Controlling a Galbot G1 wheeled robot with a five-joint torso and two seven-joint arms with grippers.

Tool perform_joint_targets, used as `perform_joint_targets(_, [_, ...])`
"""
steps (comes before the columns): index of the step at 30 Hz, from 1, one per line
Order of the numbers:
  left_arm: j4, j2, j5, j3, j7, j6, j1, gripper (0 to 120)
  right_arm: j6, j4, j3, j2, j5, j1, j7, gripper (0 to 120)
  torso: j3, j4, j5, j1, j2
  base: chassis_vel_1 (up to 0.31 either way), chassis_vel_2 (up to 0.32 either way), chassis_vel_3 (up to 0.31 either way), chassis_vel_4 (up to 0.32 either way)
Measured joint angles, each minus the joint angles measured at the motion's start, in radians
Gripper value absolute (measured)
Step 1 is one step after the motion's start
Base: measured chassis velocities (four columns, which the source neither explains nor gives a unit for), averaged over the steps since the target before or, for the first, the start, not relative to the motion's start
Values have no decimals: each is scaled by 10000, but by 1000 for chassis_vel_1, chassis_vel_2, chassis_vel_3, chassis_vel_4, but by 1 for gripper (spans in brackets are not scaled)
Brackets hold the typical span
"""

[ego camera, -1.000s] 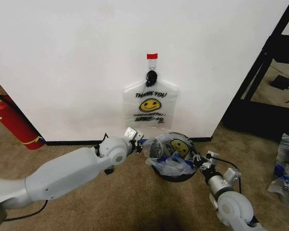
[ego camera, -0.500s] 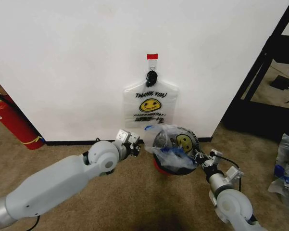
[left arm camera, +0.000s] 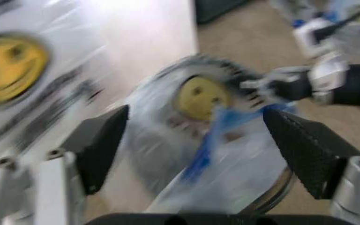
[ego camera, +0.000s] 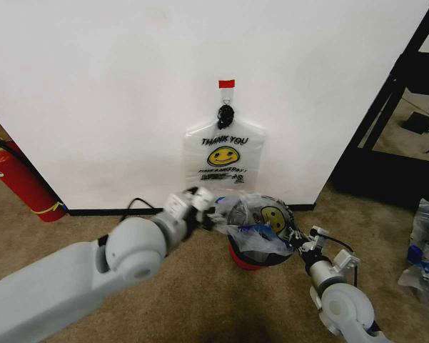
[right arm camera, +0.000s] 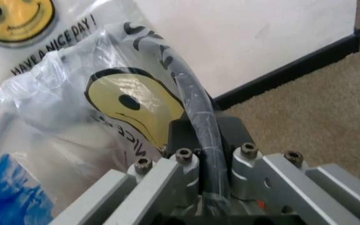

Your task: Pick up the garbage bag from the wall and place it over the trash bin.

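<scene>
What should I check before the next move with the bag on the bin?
1. Garbage bag draped over trash bin: ok.
2. Bag mouth wrapped around the whole rim: cannot tell, plastic is bunched.
3. Left hand open, facing the bag: ok.
4. Right hand at the bin's right side, grip: cannot tell.
5. Bin standing level: cannot tell.

Red fire extinguisher (ego camera: pixel 18 182) (leaning), tan carpet (ego camera: pixel 221 300).
</scene>
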Motion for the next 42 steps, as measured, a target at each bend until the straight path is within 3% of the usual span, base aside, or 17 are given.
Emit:
perform_joint_targets(1, [219, -244, -94, 505, -83, 62, -400, 93, 0, 3, -8, 6, -64, -35, -4, 0, 0, -1, 6, 0, 0, 0, 0, 0, 0])
perform_joint_targets(3, [392, -411, -205, 807, -149, 91, -642, 94, 0, 12, -13, 11, -101, -61, -5, 0, 1, -1, 5, 1, -1, 0, 0, 0, 0])
perform_joint_targets(5, [1212, -1132, -1388, 1652, -875, 139, -1445, 98, 7, 65, -32, 21, -304, -130, -35, 0, 1, -1, 2, 1, -1, 0, 0, 0, 0])
perform_joint_targets(7, [1797, -1610, -2347, 1978, -1562, 143, -1822, 95, 12, 122, -38, 22, -384, -171, -48, 0, 2, -1, 1, 1, -2, 0, 0, 0, 0])
perform_joint_targets(13, [2490, -1877, -2746, 2207, -1877, 146, -2035, 90, 13, 260, -7, 2, -379, -272, -52, 0, 2, 4, 0, 1, -2, 0, 0, 0, 0])
perform_joint_targets(22, [2453, -1669, -3766, 2190, -2221, 155, -1753, 56, -11, 285, 10, -116, -303, -192, 39, 0, 1, 5, -1, 0, -2, 0, 0, 0, 0])
perform_joint_targets(27, [2470, -1712, -3823, 2194, -2236, 156, -1660, 47, -33, 334, 5, -111, -305, -223, 60, 0, 2, 3, -1, -1, -2, 0, 0, 0, 0])
perform_joint_targets(30, [2469, -1778, -3824, 2183, -2262, 156, -1599, 32, -34, 367, 39, -116, -310, -285, 60, 0, 1, 2, 0, -1, -2, 0, 0, 0, 0])
perform_joint_targets(32, [2462, -1779, -3824, 2183, -2269, 156, -1588, 32, -34, 374, 52, -117, -310, -295, 61, 0, 1, 1, 0, -1, -2, 0, 0, 0, 0])
perform_joint_targets(36, [2422, -1735, -3817, 2186, -2295, 156, -1533, 12, -32, 414, 68, -99, -290, -306, 61, 0, 1, 3, 0, -1, -2, 0, 0, 0, 0])
perform_joint_targets(40, [2364, -1684, -3787, 2184, -2324, 156, -1476, 0, -31, 416, 69, -75, -286, -308, 60, 0, 1, 4, -1, -1, -2, 0, 0, 0, 0])
perform_joint_targets(42, [2356, -1680, -3778, 2182, -2327, 155, -1469, 0, -30, 416, 68, -71, -284, -309, 59, 0, 1, 3, -1, -1, -2, 0, 0, 0, 0])
